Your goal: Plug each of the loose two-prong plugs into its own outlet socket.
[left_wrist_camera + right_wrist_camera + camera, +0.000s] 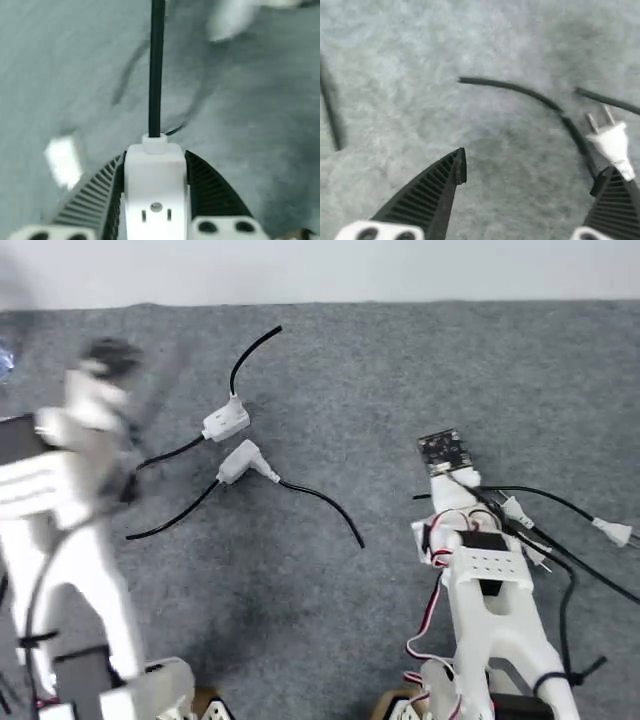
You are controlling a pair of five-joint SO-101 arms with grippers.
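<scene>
Found outlet socket [156, 186] clamped between left gripper [155, 159] jaws, cord [156, 65] leading ahead. Found right gripper [535, 167] jaws wide apart, two-prong plug [611, 144] just beside one tip.

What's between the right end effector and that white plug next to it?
Right wrist view: a black cable crosses the grey mat between the open end effector and the plug; nothing else lies there.

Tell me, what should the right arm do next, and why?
Probably slide its open jaws sideways over the white two-prong plug and close. The plug lies loose by one jaw's tip, not between them, while the left jaws hold a socket ready for it.
</scene>
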